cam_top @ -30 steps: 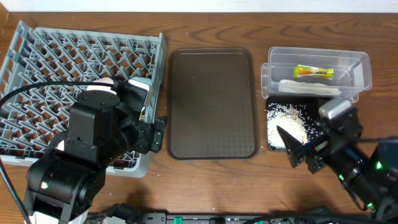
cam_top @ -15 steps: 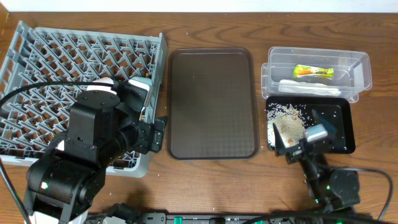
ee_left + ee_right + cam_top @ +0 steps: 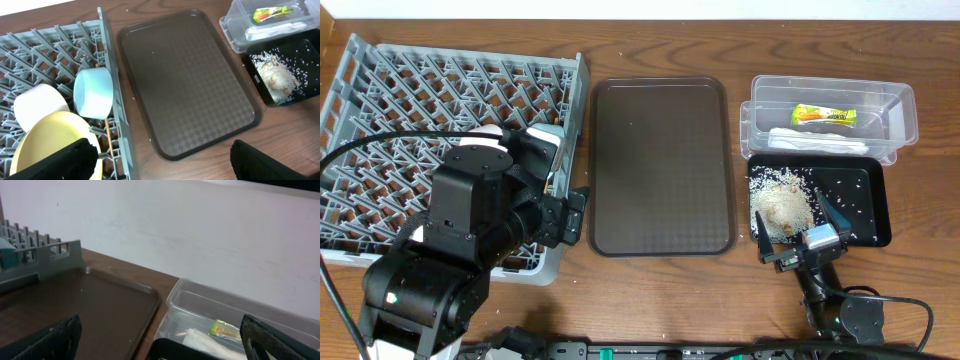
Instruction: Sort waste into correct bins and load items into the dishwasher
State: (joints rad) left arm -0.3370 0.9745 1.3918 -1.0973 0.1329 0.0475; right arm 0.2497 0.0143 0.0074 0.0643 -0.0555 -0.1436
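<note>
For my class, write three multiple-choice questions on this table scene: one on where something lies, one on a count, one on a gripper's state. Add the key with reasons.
1. Where does the snack wrapper lie?
A in the clear container
B on the brown serving tray
C on the wooden table

2. How many bowls can be seen in the dish rack?
A none
B two
C four

3. The right gripper is:
A shut on the wrapper
B shut on a bowl
C open, gripping nothing

Key:
1 A, the overhead view shows it inside the container's walls.
2 B, the left wrist view shows a white bowl and a light blue bowl there.
3 C, its fingers stand wide apart.
</note>
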